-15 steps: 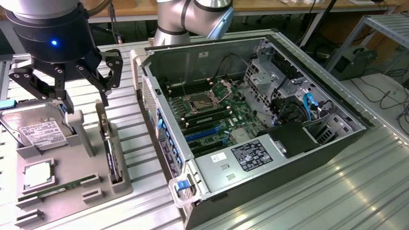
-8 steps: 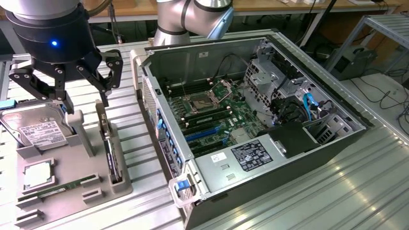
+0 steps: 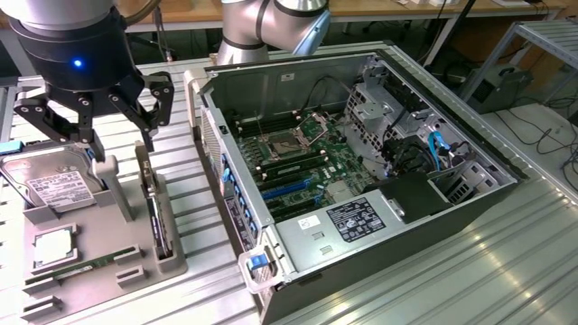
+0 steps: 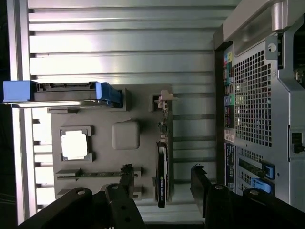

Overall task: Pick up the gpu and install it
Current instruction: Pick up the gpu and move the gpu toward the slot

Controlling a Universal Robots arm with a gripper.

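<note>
The grey moulded holder tray (image 3: 135, 240) on the ribbed aluminium table (image 3: 470, 271) carries a slim green memory stick (image 3: 81, 265) and a square silver processor chip (image 3: 53, 247) nearest, the gpu (image 3: 156, 210) standing on edge in the slot along the tray's case-side edge, and a silver boxy hard drive (image 3: 54, 183) with a white label behind. The black two-fingered gripper (image 3: 122, 142) hangs pointing straight down above the gpu, fingers spread wide, grasping nothing. Just beside the tray, to the exterior view's right, lies the open dark computer case (image 3: 451, 95), its motherboard (image 3: 298, 156) exposed, with open table past its near corner
</note>
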